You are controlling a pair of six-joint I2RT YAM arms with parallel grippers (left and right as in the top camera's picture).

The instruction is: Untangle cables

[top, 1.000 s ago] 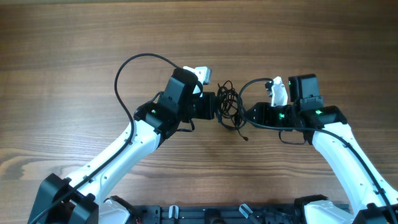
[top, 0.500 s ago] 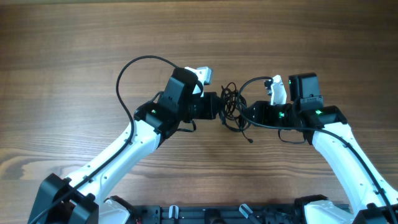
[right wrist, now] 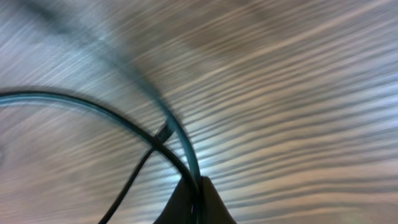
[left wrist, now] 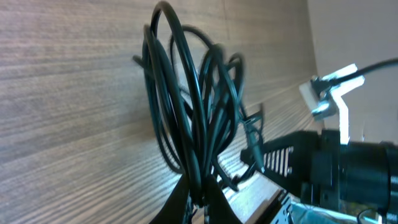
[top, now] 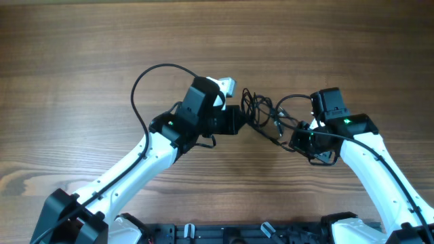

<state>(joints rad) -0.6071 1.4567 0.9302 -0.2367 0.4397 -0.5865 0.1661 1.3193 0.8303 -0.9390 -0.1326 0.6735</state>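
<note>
The cables (top: 258,110) form a tangled bunch of thin black loops in the air between the two arms at the table's middle. My left gripper (top: 242,120) is shut on several strands at the bunch's left side. In the left wrist view the cable loops (left wrist: 186,106) rise from my left gripper (left wrist: 200,200). My right gripper (top: 291,137) is shut on a strand drawn out to the right and towards the front. In the right wrist view that thin strand (right wrist: 181,146) runs into my right gripper (right wrist: 197,198), and a second strand crosses it.
Wooden table (top: 81,74) all round. A thick black wire (top: 146,78) fixed to the left arm arcs out behind it. The right arm (left wrist: 339,165) shows close by in the left wrist view. A black rack (top: 230,234) lines the front edge.
My right gripper has shut on a strand and swung towards the front right, drawing cable out of the bunch. The left gripper has edged right, still shut on the bunch.
</note>
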